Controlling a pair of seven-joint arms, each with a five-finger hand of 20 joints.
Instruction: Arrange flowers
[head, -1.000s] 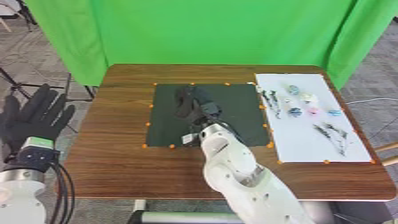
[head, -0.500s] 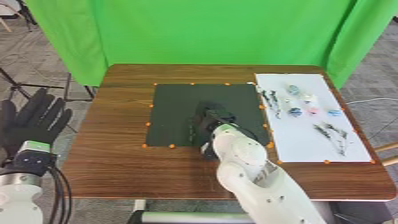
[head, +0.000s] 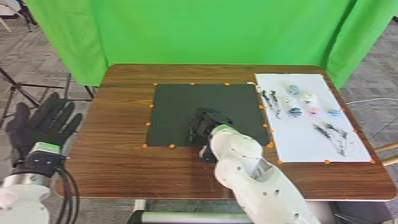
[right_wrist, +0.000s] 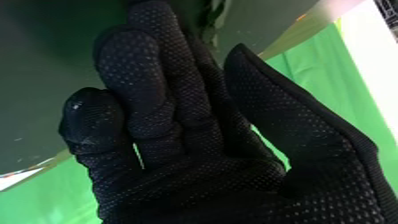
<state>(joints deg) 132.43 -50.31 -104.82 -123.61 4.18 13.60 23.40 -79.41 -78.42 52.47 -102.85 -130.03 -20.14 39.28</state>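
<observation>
Right wrist view: the black-gloved right hand (right_wrist: 209, 185), fingers loosely extended, could crush the thin green leaf (right_wrist: 214, 15) by pressing low.

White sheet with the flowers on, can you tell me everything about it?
The white, rectangular, paper-like sheet lies flat on the right of the brown wooden table, beside the dark rectangular mat. Small orange markers dot its edges. Thin dark leafy sprigs and small blue, pink and whitish flower pieces lie spread out on it.

Room over mat's (head: 171, 115) left; right hand (head: 208, 120) blocks middle.
</observation>
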